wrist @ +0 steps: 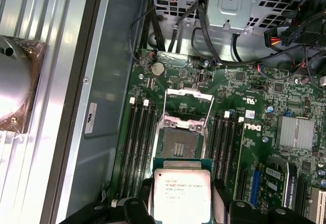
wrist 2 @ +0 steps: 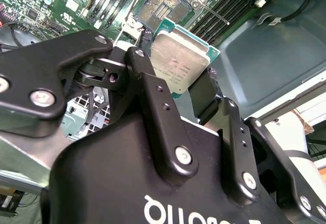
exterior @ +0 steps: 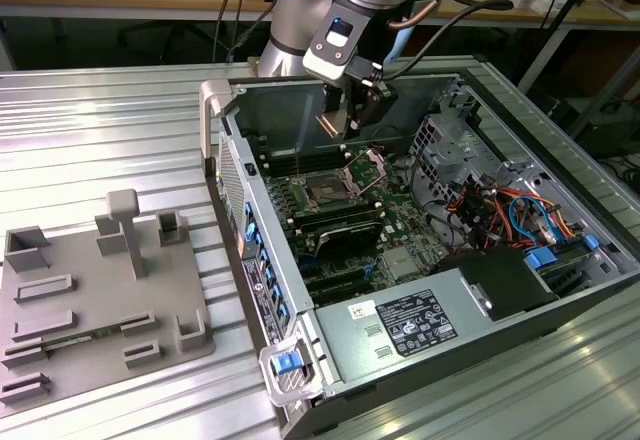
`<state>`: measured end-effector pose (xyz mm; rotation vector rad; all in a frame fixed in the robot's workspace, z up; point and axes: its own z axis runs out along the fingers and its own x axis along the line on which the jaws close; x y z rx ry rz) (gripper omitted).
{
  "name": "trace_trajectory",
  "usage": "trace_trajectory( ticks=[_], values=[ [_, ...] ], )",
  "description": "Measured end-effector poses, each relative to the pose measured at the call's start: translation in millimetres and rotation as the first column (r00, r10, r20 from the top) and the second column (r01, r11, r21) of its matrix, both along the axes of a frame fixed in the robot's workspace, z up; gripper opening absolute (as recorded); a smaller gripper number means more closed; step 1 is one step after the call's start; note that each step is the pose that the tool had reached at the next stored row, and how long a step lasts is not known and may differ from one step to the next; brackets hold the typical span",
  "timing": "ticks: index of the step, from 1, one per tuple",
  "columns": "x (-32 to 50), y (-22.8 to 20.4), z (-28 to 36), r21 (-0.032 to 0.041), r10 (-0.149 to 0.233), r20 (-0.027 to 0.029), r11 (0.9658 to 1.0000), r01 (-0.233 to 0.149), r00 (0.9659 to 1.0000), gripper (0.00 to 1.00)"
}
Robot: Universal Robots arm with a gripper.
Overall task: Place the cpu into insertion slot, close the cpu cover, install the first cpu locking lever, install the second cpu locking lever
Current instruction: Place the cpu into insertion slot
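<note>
1. My claw (exterior: 350,112) hangs inside the open case (exterior: 470,305), above the board (wrist: 254,112) and toward the case's far wall in the exterior view.
2. The claw is clamped on the cpu (wrist 2: 178,56). In the second wrist view one black finger (wrist 2: 153,96) presses each of two opposite edges, and the chip's grey metal top faces the camera.
3. In the first wrist view the cpu (wrist: 182,196) sits between my fingertips, just short of the socket (wrist: 178,143) and clear of it. It is held in the air, not seated.
4. The socket is bare, and its dark centre with the fine contact field shows in both wrist views (wrist 2: 160,7).
5. The cover (wrist: 189,104) is swung open. Its shiny frame stands up from the socket edge on the side nearer the drive cage (wrist: 239,0).
6. Black memory slots (wrist: 137,142) run along both sides of the socket.
7. A finned heatsink (wrist: 295,132) sits on the board, well apart from the socket.
8. Outside the case, at the exterior view's left, a grey fixture plate (exterior: 100,300) lies on the ribbed metal table (exterior: 100,130).
</note>
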<state>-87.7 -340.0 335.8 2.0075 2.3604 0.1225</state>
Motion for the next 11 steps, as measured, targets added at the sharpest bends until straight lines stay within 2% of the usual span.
trace_trajectory(
  ticks=[3,11],
  values=[
    [0.0,0.0,-1.2,0.0000,0.000,0.0001,1.0000,0.000,1.0000,0.55],
    [0.0,0.0,-9.8,0.0000,0.000,0.0000,1.0000,0.000,1.0000,0.55]
  ],
)
